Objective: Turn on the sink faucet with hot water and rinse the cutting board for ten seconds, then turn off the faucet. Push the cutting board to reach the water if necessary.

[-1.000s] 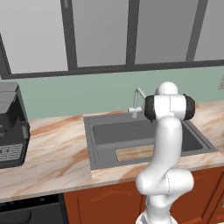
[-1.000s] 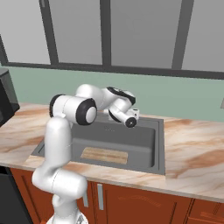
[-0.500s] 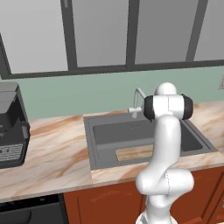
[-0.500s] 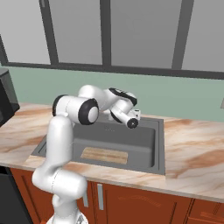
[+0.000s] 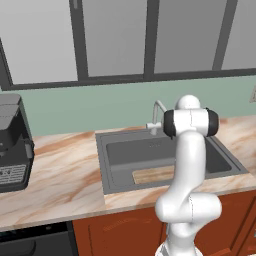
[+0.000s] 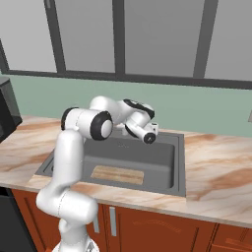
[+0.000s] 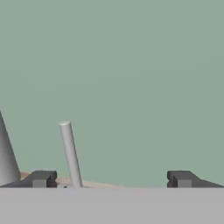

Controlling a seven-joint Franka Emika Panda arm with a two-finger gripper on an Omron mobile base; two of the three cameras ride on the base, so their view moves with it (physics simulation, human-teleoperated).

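Observation:
The sink faucet (image 5: 158,111) stands at the back rim of the sink (image 5: 103,165), its short lever (image 5: 151,126) at the base, and no water runs from it. A light-tan cutting board (image 5: 152,175) lies flat at the front of the basin, also the cutting board (image 6: 118,174). My gripper (image 6: 149,137) hovers over the back of the sink (image 6: 180,167), pointing at the green wall. In the hand view my gripper (image 7: 111,179) is open. A thin grey faucet rod (image 7: 70,153) rises between the fingertips (image 7: 41,178), close to the left one, untouched. A thicker grey faucet part (image 7: 6,162) stands at the far left.
A black coffee machine (image 5: 12,145) sits on the marbled counter (image 5: 60,180) left of the sink. The green backsplash (image 7: 131,78) and window frames lie just behind the faucet. Wooden cabinets (image 6: 147,226) run below the counter.
The hand has edged slightly toward the faucet and the back wall. The jaws stay open and the cutting board has not moved.

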